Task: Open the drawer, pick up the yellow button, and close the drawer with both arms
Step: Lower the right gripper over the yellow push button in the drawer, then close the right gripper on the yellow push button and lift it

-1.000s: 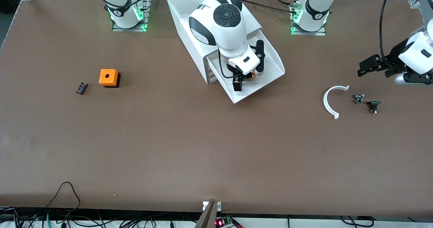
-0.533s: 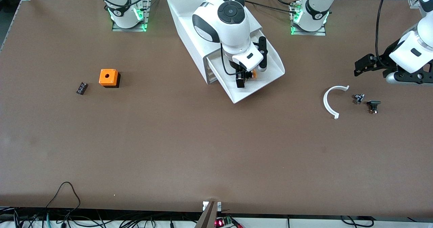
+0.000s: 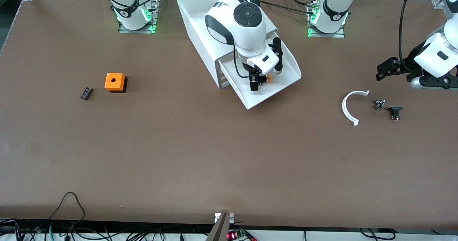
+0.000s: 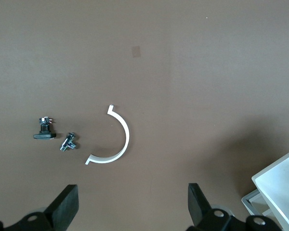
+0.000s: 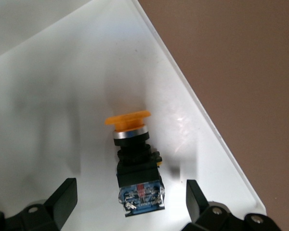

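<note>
The top drawer [image 3: 286, 69] of the white cabinet [image 3: 200, 15] stands pulled out toward the front camera. The button [image 3: 266, 78] lies on its side on the drawer floor, with an orange cap and a black body. My right gripper [image 3: 259, 81] hangs over it, open and empty. In the right wrist view the button [image 5: 135, 163] lies between the spread fingers of the right gripper [image 5: 130, 204], not touched, on the drawer floor [image 5: 48, 96]. My left gripper [image 3: 380, 73] is open and empty over the table at the left arm's end, also seen in the left wrist view [image 4: 132, 207].
A white arc piece [image 3: 346, 108] and two small dark parts [image 3: 379, 104] [image 3: 395, 111] lie under the left gripper's area; they also show in the left wrist view [image 4: 120, 139] [image 4: 69, 141] [image 4: 44, 130]. An orange cube with a hole [image 3: 114, 82] and a small black ribbed part [image 3: 86, 93] lie toward the right arm's end.
The right gripper has shifted slightly toward the cabinet inside the drawer, staying open over the button. The left arm has drifted a little over its end of the table.
</note>
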{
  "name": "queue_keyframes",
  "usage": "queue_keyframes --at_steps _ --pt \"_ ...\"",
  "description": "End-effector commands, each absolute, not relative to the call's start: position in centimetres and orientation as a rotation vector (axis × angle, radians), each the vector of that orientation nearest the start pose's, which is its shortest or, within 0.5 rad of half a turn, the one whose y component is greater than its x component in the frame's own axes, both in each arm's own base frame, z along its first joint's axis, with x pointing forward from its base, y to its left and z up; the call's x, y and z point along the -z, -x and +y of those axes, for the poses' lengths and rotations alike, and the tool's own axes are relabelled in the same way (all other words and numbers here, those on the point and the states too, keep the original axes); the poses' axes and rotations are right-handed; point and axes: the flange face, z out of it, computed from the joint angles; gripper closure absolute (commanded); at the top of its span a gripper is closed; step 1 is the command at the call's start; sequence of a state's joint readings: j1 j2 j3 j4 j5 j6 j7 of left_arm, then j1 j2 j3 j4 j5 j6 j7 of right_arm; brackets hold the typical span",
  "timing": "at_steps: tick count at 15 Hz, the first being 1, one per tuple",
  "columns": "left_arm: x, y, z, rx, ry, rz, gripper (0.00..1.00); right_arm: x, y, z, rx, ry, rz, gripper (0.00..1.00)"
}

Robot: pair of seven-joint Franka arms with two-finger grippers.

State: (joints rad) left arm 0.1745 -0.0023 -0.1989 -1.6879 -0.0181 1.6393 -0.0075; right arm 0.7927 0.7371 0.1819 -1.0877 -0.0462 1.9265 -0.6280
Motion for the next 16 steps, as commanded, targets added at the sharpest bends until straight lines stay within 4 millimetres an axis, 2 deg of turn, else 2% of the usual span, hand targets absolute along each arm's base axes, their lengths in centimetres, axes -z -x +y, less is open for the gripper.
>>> queue_keyframes --at_steps 1,5,6,7,12,16 --pt "-58.3 -55.8 -1.5 -0.056 3.146 0.024 0.00 -40.3 -46.3 60.7 0.127 2.146 -2.176 0.00" --pt "-58.4 -55.7 -1.4 -0.058 3.150 0.016 0.00 -39.5 -45.8 60.9 0.102 2.143 -2.189 0.00" --pt "-58.4 -55.7 -1.4 -0.060 3.149 0.016 0.00 -39.5 -45.7 60.9 0.102 2.141 -2.191 0.04" --pt "-58.3 -55.7 -1.3 -0.063 3.148 0.014 0.00 -39.5 -45.7 61.0 0.104 2.141 -2.191 0.08" --pt "-59.1 -55.8 -2.5 -0.036 3.149 0.050 0.00 -39.5 -45.1 61.4 0.105 2.132 -2.204 0.48" --pt "-59.0 -55.9 -2.9 -0.038 3.140 0.060 0.00 -39.8 -45.2 61.4 0.120 2.133 -2.207 0.63"
